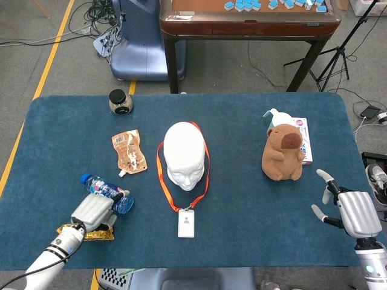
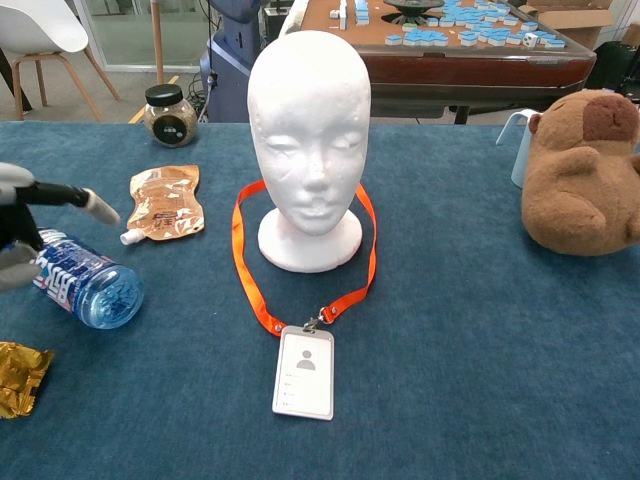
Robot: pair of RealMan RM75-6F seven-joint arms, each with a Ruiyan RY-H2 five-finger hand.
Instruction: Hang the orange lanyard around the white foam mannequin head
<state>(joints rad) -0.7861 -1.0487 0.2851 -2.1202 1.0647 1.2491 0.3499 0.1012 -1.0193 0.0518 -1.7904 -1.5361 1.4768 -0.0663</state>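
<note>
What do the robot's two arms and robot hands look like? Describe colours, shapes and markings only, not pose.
The left robot hand has a pale grey, ribbed casing; its forearm is white with black bands at the wrist. One of its fingers is dark with a white tip. The right robot hand is silver-grey and boxy, with dark fingers capped in light tips, on a grey wrist.
</note>
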